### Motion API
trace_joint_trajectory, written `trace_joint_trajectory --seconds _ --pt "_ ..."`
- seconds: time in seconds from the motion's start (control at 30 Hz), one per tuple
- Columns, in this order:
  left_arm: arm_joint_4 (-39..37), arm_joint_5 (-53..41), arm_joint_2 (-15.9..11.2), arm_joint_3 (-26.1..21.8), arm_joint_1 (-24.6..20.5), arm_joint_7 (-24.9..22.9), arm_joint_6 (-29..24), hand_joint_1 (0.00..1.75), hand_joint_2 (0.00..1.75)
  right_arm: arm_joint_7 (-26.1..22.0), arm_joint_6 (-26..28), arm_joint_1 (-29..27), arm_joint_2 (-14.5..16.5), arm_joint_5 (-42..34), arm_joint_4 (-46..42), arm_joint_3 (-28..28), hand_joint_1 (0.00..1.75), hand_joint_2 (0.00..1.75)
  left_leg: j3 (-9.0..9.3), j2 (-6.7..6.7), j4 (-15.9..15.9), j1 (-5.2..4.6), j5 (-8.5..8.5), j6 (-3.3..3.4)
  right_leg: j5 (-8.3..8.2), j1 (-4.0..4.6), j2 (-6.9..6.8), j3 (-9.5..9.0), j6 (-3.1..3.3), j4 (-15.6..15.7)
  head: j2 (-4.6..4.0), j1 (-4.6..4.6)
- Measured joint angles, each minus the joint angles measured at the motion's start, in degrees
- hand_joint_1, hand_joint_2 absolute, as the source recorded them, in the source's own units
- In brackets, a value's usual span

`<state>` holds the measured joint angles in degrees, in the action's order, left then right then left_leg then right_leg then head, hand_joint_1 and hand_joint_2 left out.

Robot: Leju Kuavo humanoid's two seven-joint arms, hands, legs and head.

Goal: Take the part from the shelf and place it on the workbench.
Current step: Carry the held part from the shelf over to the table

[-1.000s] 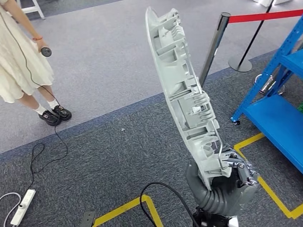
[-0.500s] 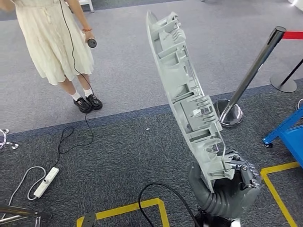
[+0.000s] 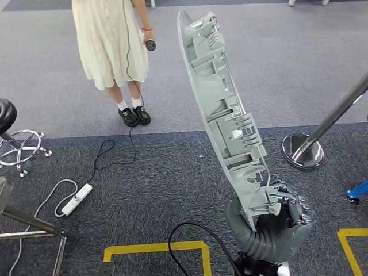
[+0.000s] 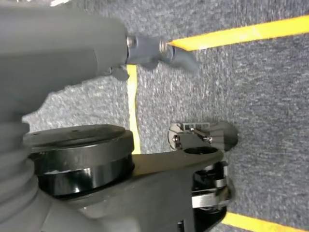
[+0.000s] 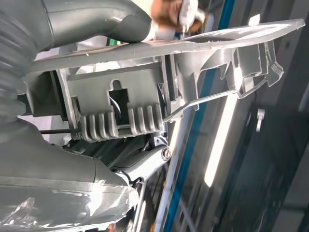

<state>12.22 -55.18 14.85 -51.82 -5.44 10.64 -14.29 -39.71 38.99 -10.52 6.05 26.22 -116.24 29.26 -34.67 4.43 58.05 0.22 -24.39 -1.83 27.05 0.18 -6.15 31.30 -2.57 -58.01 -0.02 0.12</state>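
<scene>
The part (image 3: 221,109) is a long, light grey plastic panel with ribs and clips on its inner face. It stands nearly upright, leaning a little to the left, above the carpet. My right hand (image 3: 278,227) grips its lower end. In the right wrist view the thumb (image 5: 91,19) lies along the panel's (image 5: 146,101) flat edge, and the ribbed inner side faces the camera. My left hand (image 4: 73,48) hangs over the carpet with a finger (image 4: 178,53) stretched out and nothing in it.
A person in a cream dress (image 3: 110,43) stands at the back holding a dark device (image 3: 150,45) on a cable. A power strip (image 3: 76,199), a stool base (image 3: 19,146), a stanchion base (image 3: 302,150) and a blue shelf foot (image 3: 358,190) are on the floor. Yellow tape (image 3: 156,248) lies near my feet.
The whole view has swung to the left, so the camera has turned: the blue shelf has slid out at the right, and the person has shifted toward the middle and the stool has come in. The part stays gripped as before.
</scene>
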Motion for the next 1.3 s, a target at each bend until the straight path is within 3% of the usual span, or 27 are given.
trace_joint_trajectory --seconds 0.07,0.13,0.2,0.27,0.3,0.37,0.43,0.5,0.57,0.6,0.63,0.67,0.73,0.8,0.83,0.9,0.93,1.0,1.03,1.1,1.17,1.23,1.3 --pt "0.0 0.0 0.0 0.0 0.1 0.0 0.0 0.00 1.75 0.0 0.0 0.1 0.0 0.0 0.0 0.0 1.75 1.75 -0.18 -1.48 0.0 0.00 -0.09 1.09 0.42 -0.01 -1.04 -0.40 -0.46 -0.1 0.01 0.15" --pt "0.0 0.1 0.0 0.0 0.2 0.0 -0.1 0.00 1.75 0.0 0.0 0.2 0.0 0.0 0.0 0.1 1.75 1.75 -0.19 -2.98 0.0 0.15 0.04 1.82 2.13 -0.32 0.97 0.26 -0.95 -2.2 0.01 0.27" --pt "0.0 0.1 0.0 0.0 0.1 0.0 -0.2 0.00 1.75 0.0 0.0 0.2 0.0 0.1 0.0 0.1 1.75 1.75 -0.20 -4.48 0.0 0.22 0.14 2.33 5.62 -0.50 4.47 3.37 -1.18 -9.0 0.00 0.54" --pt "0.0 0.1 0.0 0.0 0.1 0.0 -0.2 0.00 1.75 0.0 0.0 0.2 0.0 0.1 0.0 0.1 1.75 1.75 -0.21 -6.11 0.0 0.13 0.18 2.54 7.93 -0.46 5.75 7.09 -1.05 -15.9 0.00 0.68" --pt "0.0 0.1 0.0 -0.1 0.1 0.0 -0.2 0.00 1.75 0.1 0.0 0.1 0.0 0.1 0.0 0.1 1.75 1.75 -0.20 -6.97 0.0 0.08 0.20 2.56 7.56 -0.42 5.93 7.91 -0.88 -16.9 0.00 0.69" --pt "0.0 0.1 0.0 -0.1 0.2 0.0 -0.2 0.00 1.75 0.1 0.0 0.2 0.0 0.1 0.0 0.1 1.75 1.75 -0.10 -8.80 0.0 0.05 0.25 2.53 3.85 -0.35 6.68 6.33 -0.29 -12.2 0.00 0.70" --pt "0.0 0.1 0.0 -0.1 0.2 0.0 -0.2 0.00 1.75 0.1 0.0 0.2 0.0 0.1 0.0 0.1 1.75 1.75 -0.14 -10.42 0.0 0.09 0.34 2.30 0.27 -0.51 9.51 3.07 0.24 -4.5 0.00 0.67" --pt "0.0 0.2 0.1 -0.1 0.1 0.0 -0.2 0.00 1.75 0.1 0.0 0.2 0.0 0.1 0.0 0.1 1.75 1.75 -0.52 -11.59 0.1 0.27 0.56 1.72 -0.57 -0.56 11.50 1.54 0.30 -1.0 0.00 0.64" --pt "0.0 0.1 0.1 -0.1 0.3 0.0 -0.2 0.00 1.75 0.1 0.0 0.2 0.0 0.2 0.0 0.1 1.75 1.75 -0.93 -12.74 -0.1 0.55 0.96 0.89 -0.69 -0.40 10.77 1.40 0.46 -0.7 0.00 0.64" --pt "0.0 0.0 0.0 -0.1 0.3 0.0 -0.2 0.00 1.75 0.1 0.0 0.2 0.0 0.2 0.0 0.1 1.75 1.75 -1.10 -12.51 -0.1 0.54 0.91 0.56 -0.87 -0.42 10.08 1.33 0.75 -0.5 0.00 0.61" --pt "0.0 0.0 0.0 -0.1 0.4 -0.1 -0.2 0.00 1.75 0.1 0.0 0.3 0.0 0.2 0.0 0.1 1.75 1.75 -1.45 -11.42 0.4 0.41 0.39 0.26 -1.08 -0.50 9.34 1.18 1.06 -0.2 0.00 0.41" --pt "0.0 0.0 0.0 -0.1 0.3 -0.1 -0.1 0.00 1.75 0.1 0.0 0.3 0.0 0.2 0.0 0.1 1.75 1.75 -2.24 -9.80 2.1 0.24 -0.81 0.00 -1.27 -0.60 8.48 1.05 1.36 0.1 0.00 0.19" --pt "0.0 0.0 0.0 -0.1 0.2 -0.1 -0.1 0.00 1.75 0.1 0.0 0.3 0.0 0.3 0.0 0.1 1.75 1.75 -5.13 -6.45 8.4 0.11 -4.49 -0.45 -1.38 -0.57 6.72 0.99 1.72 0.4 0.00 -0.26" --pt "0.0 0.0 0.0 -0.1 0.2 -0.1 -0.1 0.00 1.75 0.2 0.0 0.2 0.0 0.3 0.0 0.1 1.75 1.75 -7.64 -5.45 14.0 0.20 -6.51 -0.79 -1.33 -0.52 4.86 1.06 1.80 0.4 0.00 -0.32" --pt "0.0 0.0 -0.1 -0.1 0.2 -0.1 -0.1 0.00 1.75 0.3 0.0 0.2 0.0 0.3 0.0 0.1 1.75 1.75 -7.64 -5.22 14.3 0.24 -6.06 -0.89 -1.29 -0.53 3.99 1.07 1.78 0.4 0.00 -0.31" --pt "0.0 0.0 -0.1 -0.1 0.3 -0.1 -0.1 0.00 1.75 0.3 0.0 0.3 0.0 0.3 0.0 0.1 1.75 1.75 -4.57 -4.04 9.2 0.26 -2.89 -0.92 -1.15 -0.54 2.42 0.93 1.57 0.3 0.00 -0.32" --pt "0.0 -0.1 -0.2 -0.1 0.2 -0.1 -0.1 0.00 1.75 0.3 0.0 0.3 0.0 0.3 0.0 0.1 1.75 1.75 -2.39 -2.39 5.5 0.15 -1.47 -0.90 -0.98 -0.35 1.74 0.84 1.33 0.2 0.00 -0.34" --pt "0.0 -0.4 -0.1 0.0 0.0 -0.2 -0.1 0.00 1.75 0.5 0.0 0.3 0.0 0.3 0.0 0.1 1.75 1.75 0.33 0.03 0.5 -0.13 -0.35 -0.16 -0.62 0.09 0.51 0.74 0.77 -0.1 0.00 -0.33" --pt "0.0 -0.6 -0.1 0.0 0.0 -0.3 0.0 0.00 1.75 0.7 0.0 0.4 0.0 0.3 0.0 0.2 1.75 1.75 0.61 0.32 -0.3 -0.28 -0.48 0.29 -0.47 0.31 -0.13 0.68 0.49 -0.2 0.00 -0.28" --pt "0.0 -0.7 -0.1 0.0 0.0 -0.4 0.0 0.00 1.75 1.1 0.0 0.5 0.0 0.2 0.1 0.3 1.75 1.75 0.42 -1.20 -0.5 -0.24 -0.43 1.23 -0.14 0.23 -1.05 0.46 -0.07 -0.3 0.00 -0.16" --pt "0.0 -0.7 -0.1 0.0 0.2 -0.4 0.0 0.00 1.75 1.2 0.0 0.6 0.0 0.1 0.2 0.4 1.75 1.75 0.39 -2.70 -0.6 0.00 -0.20 1.90 1.59 -0.11 1.20 1.19 -0.74 -2.5 0.00 0.09" --pt "0.0 -0.7 0.0 0.0 0.1 -0.4 0.1 0.00 1.75 1.2 0.0 0.6 -0.1 0.0 0.3 0.4 1.75 1.75 0.28 -4.18 -0.6 0.17 -0.05 2.36 5.12 -0.35 4.65 4.15 -1.17 -9.1 0.00 0.51" --pt "0.0 -0.7 0.0 0.0 0.0 -0.4 0.1 0.00 1.75 1.1 0.0 0.5 -0.1 0.0 0.4 0.4 1.75 1.75 0.20 -5.81 -0.6 0.18 0.02 2.54 7.43 -0.38 5.76 7.38 -1.29 -15.6 0.00 0.72"
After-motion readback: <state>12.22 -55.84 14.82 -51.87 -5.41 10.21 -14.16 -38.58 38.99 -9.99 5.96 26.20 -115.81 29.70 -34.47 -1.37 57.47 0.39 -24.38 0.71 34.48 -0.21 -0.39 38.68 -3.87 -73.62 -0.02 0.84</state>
